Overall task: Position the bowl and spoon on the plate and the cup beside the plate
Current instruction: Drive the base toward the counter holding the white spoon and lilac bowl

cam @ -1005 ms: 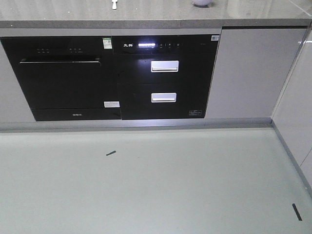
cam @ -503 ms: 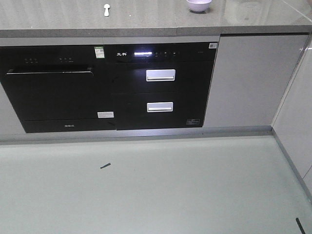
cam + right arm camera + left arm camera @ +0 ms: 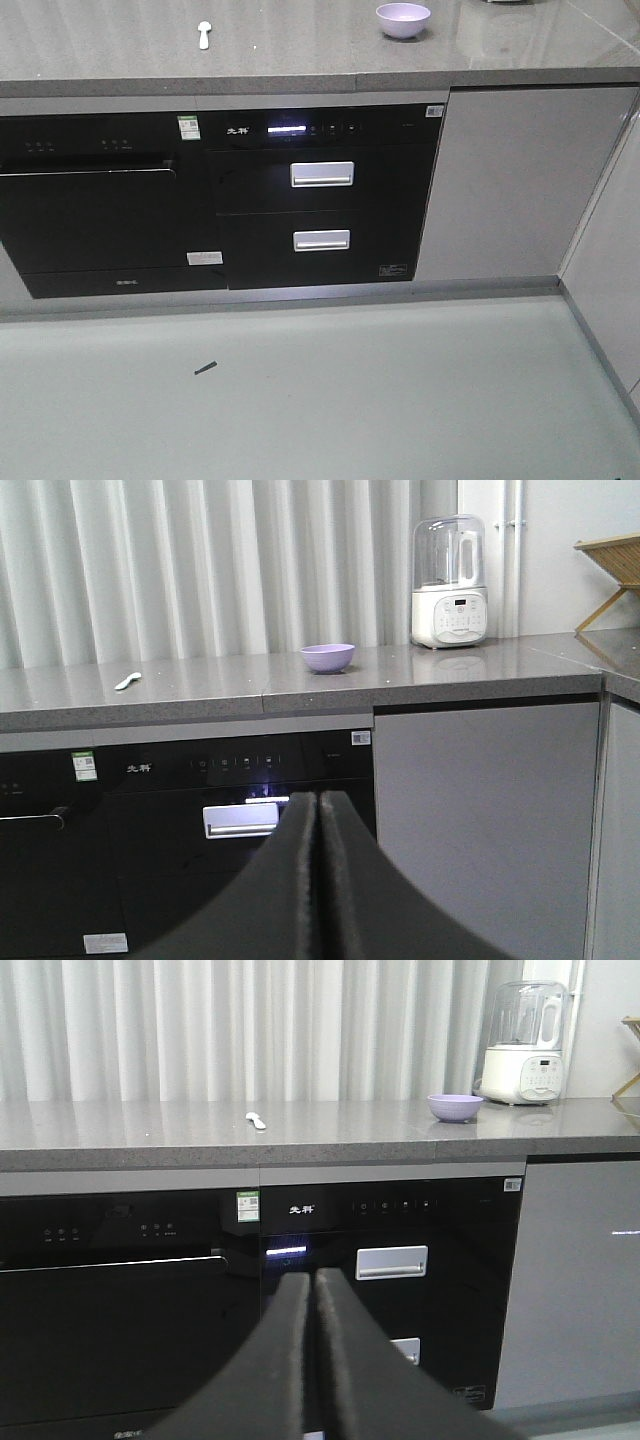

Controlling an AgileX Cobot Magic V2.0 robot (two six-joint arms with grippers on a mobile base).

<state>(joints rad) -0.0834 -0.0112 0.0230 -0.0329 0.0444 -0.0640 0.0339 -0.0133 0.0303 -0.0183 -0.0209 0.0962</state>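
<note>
on counter (image 3: 300,48): spoon (image 3: 203,34), bowl (image 3: 403,19), well apart.

Bowl (image 3: 403,19): small, round, lilac-purple, with a plain smooth wall. It stands upright, mouth up, on the grey countertop (image 3: 300,50), toward the right part and set back from the front edge. Spoon (image 3: 204,34): short and pale, near white in these views, with a thick handle and small oval head. It lies flat on the same countertop, well apart to the bowl's left, head toward the back.
</note>
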